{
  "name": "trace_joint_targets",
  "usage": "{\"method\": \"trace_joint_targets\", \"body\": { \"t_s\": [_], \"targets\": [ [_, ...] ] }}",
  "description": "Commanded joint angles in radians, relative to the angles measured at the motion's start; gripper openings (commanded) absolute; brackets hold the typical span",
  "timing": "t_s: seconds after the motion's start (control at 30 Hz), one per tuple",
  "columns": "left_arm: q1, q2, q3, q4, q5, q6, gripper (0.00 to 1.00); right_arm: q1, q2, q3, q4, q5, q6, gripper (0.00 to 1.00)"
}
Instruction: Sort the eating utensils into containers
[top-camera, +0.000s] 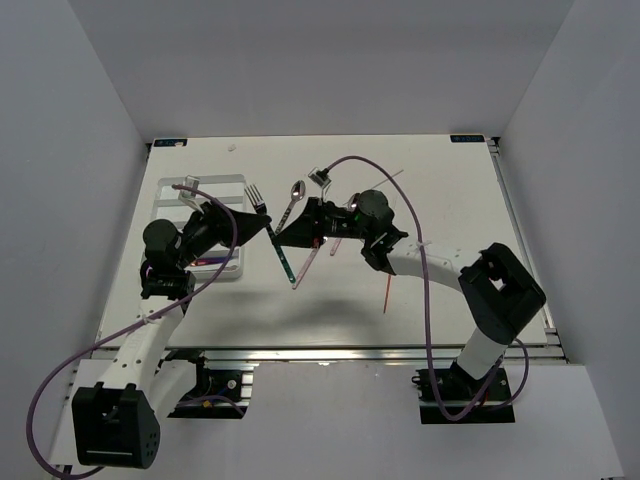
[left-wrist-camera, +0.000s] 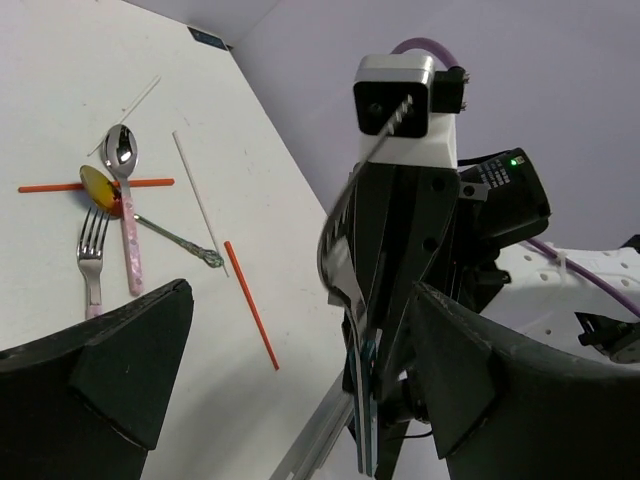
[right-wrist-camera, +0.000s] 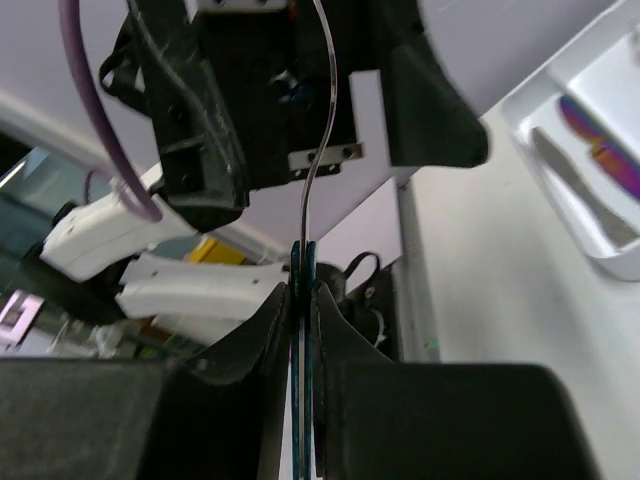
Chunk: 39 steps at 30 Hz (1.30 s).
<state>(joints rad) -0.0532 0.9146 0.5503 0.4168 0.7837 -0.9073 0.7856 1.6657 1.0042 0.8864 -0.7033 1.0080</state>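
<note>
White desk (top-camera: 460, 200), plain white walls (top-camera: 320, 60) around, right fingers (right-wrist-camera: 255, 350) pinching a green-handled fork (top-camera: 288, 265) (clear of the surface), left fingers (left-wrist-camera: 120, 370) spread, cutlery tray (top-camera: 200, 181) at left.

I count on my table one white tray (top-camera: 215, 182), one fork (left-wrist-camera: 92, 255), one silver spoon (left-wrist-camera: 122, 160), one gold-bowled spoon (left-wrist-camera: 98, 185), two red sticks (left-wrist-camera: 250, 305) and two clear sticks (left-wrist-camera: 200, 205). One blue-handled piece (left-wrist-camera: 338, 265) is held aloft, and one silver knife (right-wrist-camera: 572, 178) shows in the tray.

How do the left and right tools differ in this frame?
The left tool is wide open and empty; the right tool is shut on a utensil. The left tool hangs beside the white tray; the right tool over loose utensils. Both face each other.
</note>
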Motion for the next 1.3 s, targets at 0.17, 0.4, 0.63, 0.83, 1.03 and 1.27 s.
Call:
{"method": "trace_joint_targets", "body": {
  "t_s": [0.17, 0.4, 0.63, 0.83, 1.03, 1.27],
  "targets": [
    [-0.008, 0.006, -0.003, 0.117, 0.012, -0.053, 0.83, 0.036, 0.046, 0.088, 0.082, -0.134, 0.040, 0.00],
    [-0.013, 0.036, 0.011, 0.186, 0.026, -0.105, 0.05, 0.041, 0.074, 0.131, 0.056, -0.136, 0.035, 0.00],
    [0.019, 0.110, 0.198, -0.483, -0.571, 0.099, 0.00, -0.113, -0.025, -0.051, -0.042, -0.001, 0.070, 0.89],
    [0.307, 0.300, 0.281, -0.744, -0.868, -0.040, 0.00, -0.209, -0.240, -0.075, -0.686, 0.482, -0.215, 0.89],
    [0.357, 0.417, 0.298, -0.616, -0.939, -0.171, 0.00, -0.218, -0.305, -0.076, -0.779, 0.545, -0.301, 0.89],
    [0.371, 0.556, 0.304, -0.520, -0.989, -0.217, 0.00, -0.218, -0.287, -0.092, -0.784, 0.531, -0.341, 0.89]
  ]
}}
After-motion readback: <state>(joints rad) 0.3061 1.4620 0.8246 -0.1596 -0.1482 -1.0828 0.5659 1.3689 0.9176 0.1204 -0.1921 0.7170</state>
